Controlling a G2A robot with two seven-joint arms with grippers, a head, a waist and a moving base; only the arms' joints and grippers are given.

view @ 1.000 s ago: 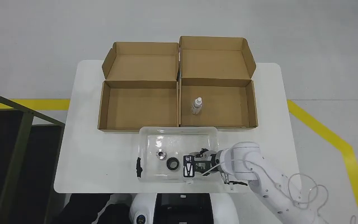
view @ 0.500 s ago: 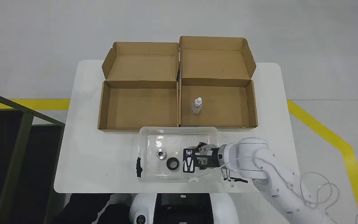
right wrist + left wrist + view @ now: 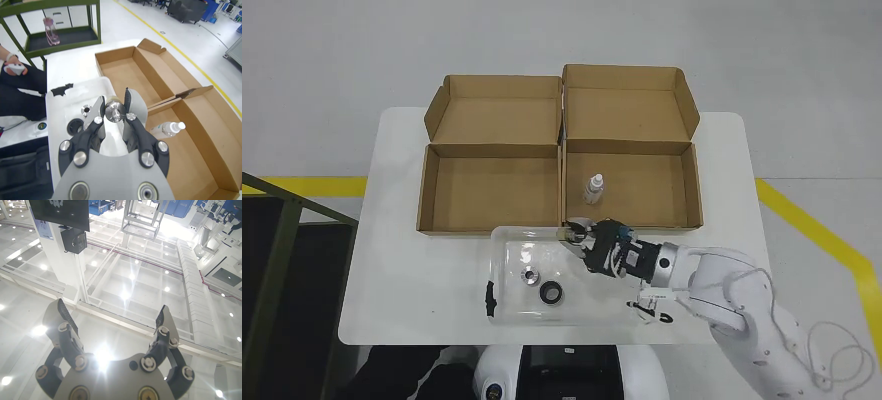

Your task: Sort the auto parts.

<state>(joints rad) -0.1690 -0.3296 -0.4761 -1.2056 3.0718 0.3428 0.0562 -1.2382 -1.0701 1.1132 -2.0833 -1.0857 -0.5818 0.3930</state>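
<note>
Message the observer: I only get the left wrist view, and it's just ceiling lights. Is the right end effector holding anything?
Observer: Yes. The right end effector is shut on a shiny metal part, over the clear bin's far rim.
Operator: What else is in that bin?
Observer: A small silver part and a black ring lie on its floor, near each other.
Operator: Anything in the boxes?
Observer: A spray bottle lies in the cardboard box on the robot's right.
</note>
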